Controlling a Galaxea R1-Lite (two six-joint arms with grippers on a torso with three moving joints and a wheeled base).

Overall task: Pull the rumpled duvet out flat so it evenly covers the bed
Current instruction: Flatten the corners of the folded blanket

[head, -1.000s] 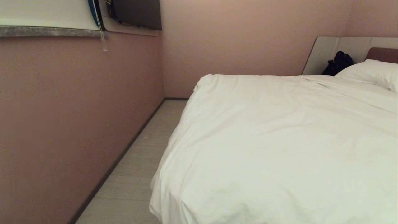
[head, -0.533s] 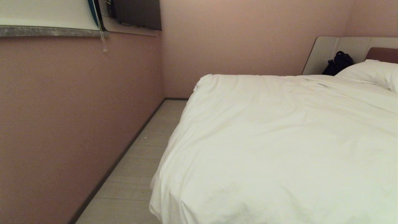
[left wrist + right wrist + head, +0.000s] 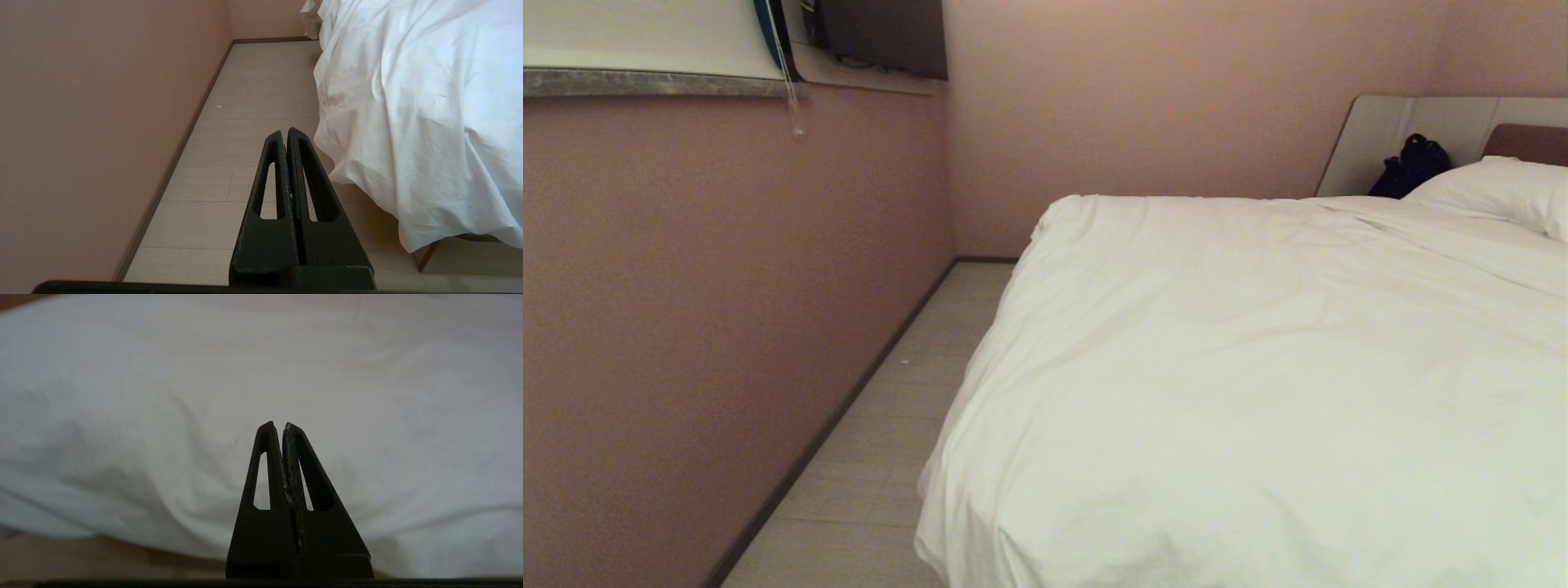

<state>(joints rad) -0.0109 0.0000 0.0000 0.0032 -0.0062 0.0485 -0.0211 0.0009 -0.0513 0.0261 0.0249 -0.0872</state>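
The white duvet (image 3: 1258,392) lies spread over the bed, softly creased, its near corner hanging down toward the floor (image 3: 408,163). The bed's grey headboard (image 3: 1421,131) shows at the far right. Neither arm appears in the head view. My left gripper (image 3: 285,132) is shut and empty, low over the floor beside the hanging duvet edge. My right gripper (image 3: 278,425) is shut and empty too, pointing at the duvet's draped side (image 3: 163,416), apart from it.
A pink wall (image 3: 727,286) runs along the left, leaving a narrow strip of pale floor (image 3: 890,425) beside the bed. A white pillow (image 3: 1503,192) and a dark bag (image 3: 1409,167) sit at the head end. A bed leg (image 3: 425,255) shows under the duvet.
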